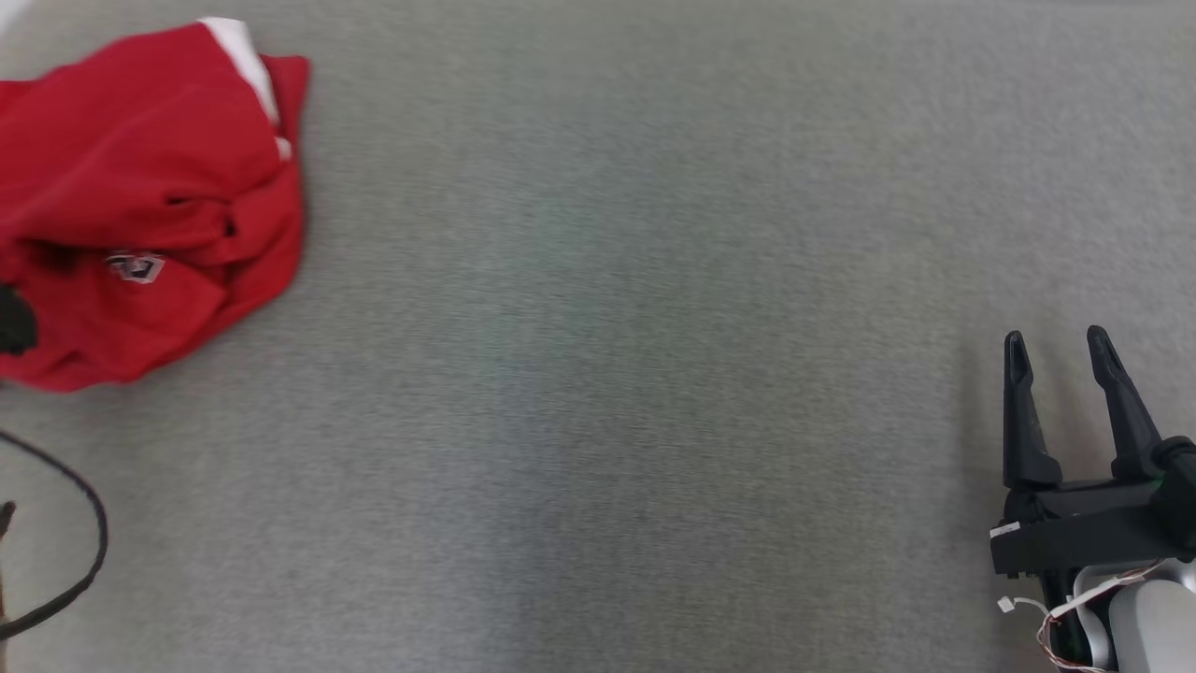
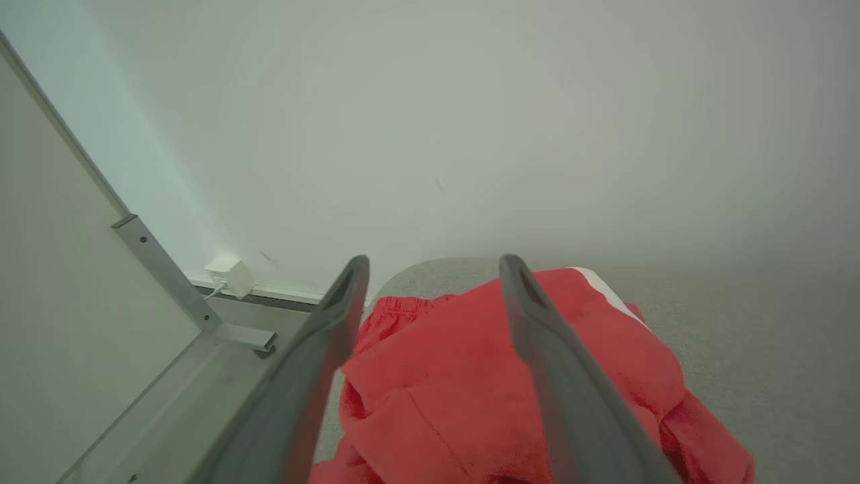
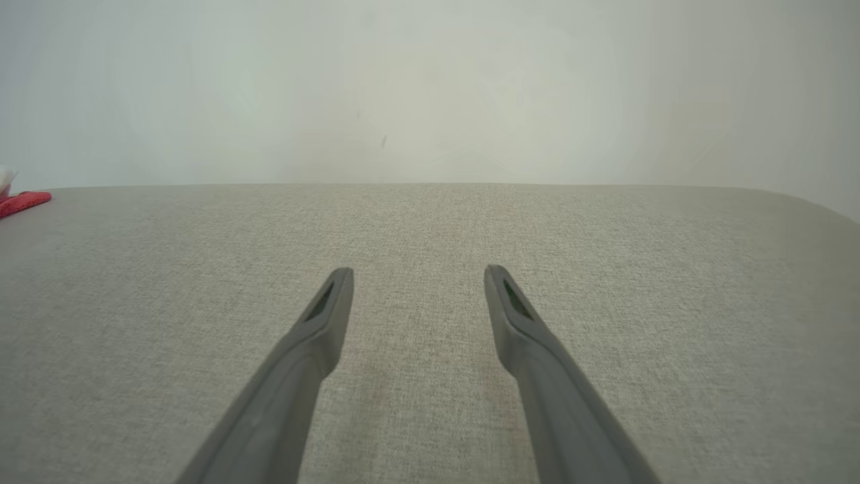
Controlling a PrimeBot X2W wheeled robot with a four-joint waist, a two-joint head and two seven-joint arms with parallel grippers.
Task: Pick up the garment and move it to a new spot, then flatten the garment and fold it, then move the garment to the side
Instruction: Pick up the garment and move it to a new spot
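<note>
Left gripper (image 2: 435, 262): fingers spread wide, nothing pinched. It hangs over the red garment (image 2: 437, 390), and cloth shows between and under both fingers. Can't tell if the tips touch the cloth.

In the left wrist view the garment fills 6 o'clock, crumpled, with a white stripe (image 2: 608, 289) on its edge at 2 o'clock. It lies by the rounded corner of the grey fabric table (image 2: 772, 349). Past that corner at 9 o'clock are a metal bracket (image 2: 168, 269) and a small white plug box (image 2: 230, 275) at the foot of the pale wall (image 2: 470, 134).

Right gripper (image 1: 1056, 336): fingers spread, empty, at 4 o'clock in the head view. It is over bare table and well apart from the garment. Nothing lies between it and the cloth.

In the head view the garment sits bunched at 10 o'clock and is cut by the left edge. The white stripe is at its top and a small logo patch (image 1: 137, 267) is near its middle. A dark blob (image 1: 14, 318) overlaps the garment at the left edge, too cropped to tell what it is. A black cable (image 1: 93, 533) loops at 8 o'clock, below the garment and not touching it.

In the right wrist view a sliver of red shows at 9 o'clock.
</note>
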